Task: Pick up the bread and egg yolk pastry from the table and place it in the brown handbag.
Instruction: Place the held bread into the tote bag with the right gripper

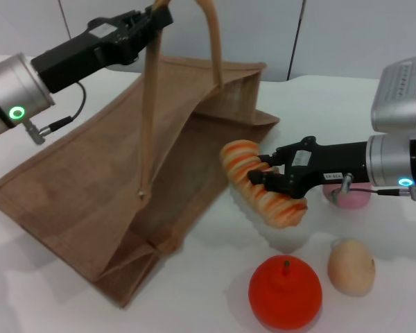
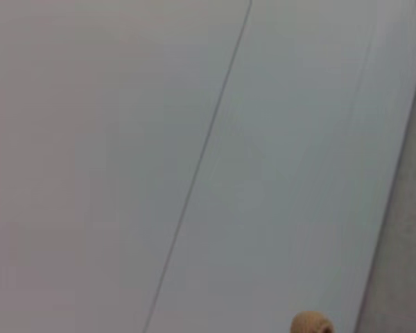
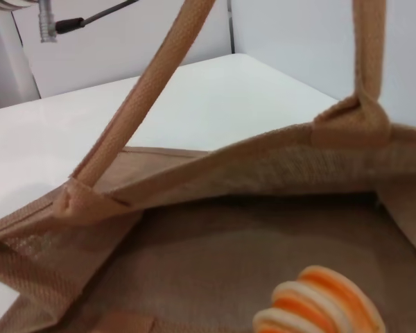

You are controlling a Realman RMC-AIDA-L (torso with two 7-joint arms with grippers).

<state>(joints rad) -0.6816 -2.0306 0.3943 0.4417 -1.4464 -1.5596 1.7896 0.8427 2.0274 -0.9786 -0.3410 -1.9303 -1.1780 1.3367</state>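
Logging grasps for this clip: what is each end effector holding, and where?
Right end effector: bread, around its middle. Left end effector: brown handbag by a handle.

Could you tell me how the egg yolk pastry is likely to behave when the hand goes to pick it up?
The egg yolk pastry is smooth and egg-shaped, so it would probably roll if nudged. It looks small and likely light, and its rounded sides might slip between closing fingers.

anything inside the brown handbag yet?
Visible interior of the brown handbag shows only woven lining. The bread sits at its mouth, clamped in the right gripper; the egg yolk pastry lies on the table. The left gripper holds a handle up. Deeper corners are hidden.
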